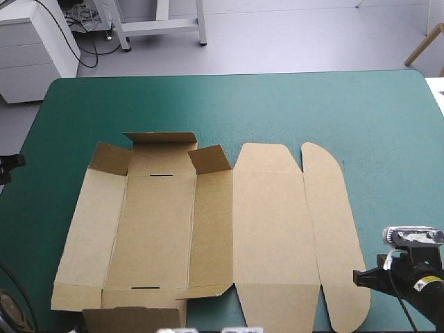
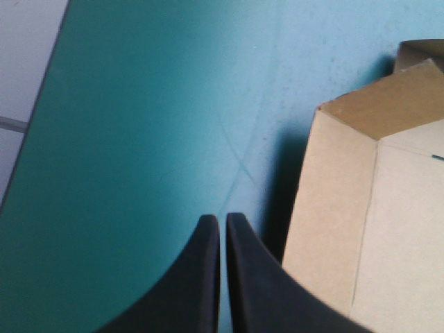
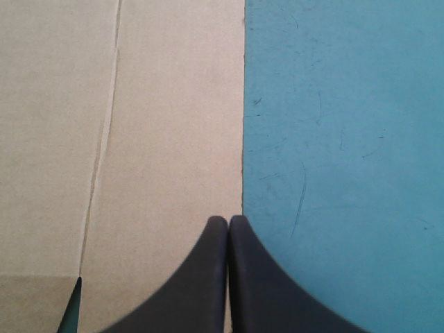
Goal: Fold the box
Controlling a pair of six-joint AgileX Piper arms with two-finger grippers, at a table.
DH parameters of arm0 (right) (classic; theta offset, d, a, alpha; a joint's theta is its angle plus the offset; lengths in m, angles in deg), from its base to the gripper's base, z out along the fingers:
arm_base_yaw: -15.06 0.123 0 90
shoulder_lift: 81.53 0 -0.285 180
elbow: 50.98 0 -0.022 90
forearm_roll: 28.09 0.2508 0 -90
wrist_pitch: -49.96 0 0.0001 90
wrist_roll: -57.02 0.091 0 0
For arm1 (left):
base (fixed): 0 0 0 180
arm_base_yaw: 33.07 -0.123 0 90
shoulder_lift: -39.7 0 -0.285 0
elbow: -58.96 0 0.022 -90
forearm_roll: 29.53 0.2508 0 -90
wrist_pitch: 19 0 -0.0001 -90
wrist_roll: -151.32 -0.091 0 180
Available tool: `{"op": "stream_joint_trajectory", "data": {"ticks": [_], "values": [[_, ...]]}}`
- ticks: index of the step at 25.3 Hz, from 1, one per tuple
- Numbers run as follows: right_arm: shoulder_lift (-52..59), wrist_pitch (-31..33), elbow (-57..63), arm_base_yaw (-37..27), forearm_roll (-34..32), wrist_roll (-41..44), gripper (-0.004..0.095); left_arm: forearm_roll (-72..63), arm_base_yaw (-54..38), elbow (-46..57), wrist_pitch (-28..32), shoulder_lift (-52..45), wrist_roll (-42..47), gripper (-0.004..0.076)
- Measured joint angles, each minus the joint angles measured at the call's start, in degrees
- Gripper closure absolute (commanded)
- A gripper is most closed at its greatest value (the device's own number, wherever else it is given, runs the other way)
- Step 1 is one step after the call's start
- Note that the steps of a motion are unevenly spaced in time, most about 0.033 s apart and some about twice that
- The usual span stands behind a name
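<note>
The brown box [image 1: 208, 229] lies spread open on the teal-green cover, its lid panel and rounded flap flat to the right. At the far left end its short flaps stand partly raised. My left gripper [image 2: 223, 219] is shut and holds nothing. It is well above the cover just off the box's left side, beside a raised corner flap [image 2: 361, 118]. In the high view only a black tip of it [image 1: 12, 165] shows. My right gripper [image 3: 228, 220] is shut and empty, its tips over the rounded flap's outer edge [image 3: 236, 104], near the box's front right [image 1: 362, 277].
Teal-green cover [image 1: 277, 104] shows between the box and the table's far edge. The table's left edge [image 2: 38, 111] runs close beside my left gripper, with floor beyond it. More cover [image 3: 347, 173] lies to the right of the box.
</note>
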Motion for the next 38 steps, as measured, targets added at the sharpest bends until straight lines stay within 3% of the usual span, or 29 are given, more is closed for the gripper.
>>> {"op": "stream_joint_trajectory", "data": {"ticks": [13, 16, 19, 21, 22, 24, 30, 38], "values": [[0.0, -0.05, 0.0, 0.0, 0.0, 0.0, 0.0927, 2.51, -1.43, 12.04, -0.08, -5.58, -6.77, 0.0708], [0.0, -0.05, 0.0, 0.0, 0.0, 0.0, 0.0927, 5.08, -1.43, 12.54, -0.2, -6.22, -6.83, 0.0668], [0.0, -0.05, 0.0, 0.0, 0.0, 0.0, 0.0927, 7.2, -1.43, 12.58, -0.2, -6.28, -6.83, 0.0497], [0.0, -0.05, 0.0, 0.0, 0.0, 0.0, 0.0927, 8.44, -1.43, 12.58, -0.2, -6.28, -6.83, 0.0308], [0.0, -0.05, 0.0, 0.0, 0.0, 0.0, 0.0927, 8.94, -1.43, 12.58, -0.14, -6.28, -6.83, 0.013], [0.0, -0.05, 0.0, 0.0, 0.0, 0.0, 0.0927, 9.33, -1.43, 12.65, -0.2, -6.28, -6.83, 0.0008], [0.0, -0.05, 0.0, 0.0, 0.0, 0.0, 0.0927, 8.76, -1.43, 14.69, 0.14, -6.28, -6.33, 0.0022], [0.0, -0.05, 0.0, -0.05, 0.0, 0.0, 0.0927, -3.03, -1.43, 34.52, 3.78, -6.28, -16.77, 0.0022]]}}
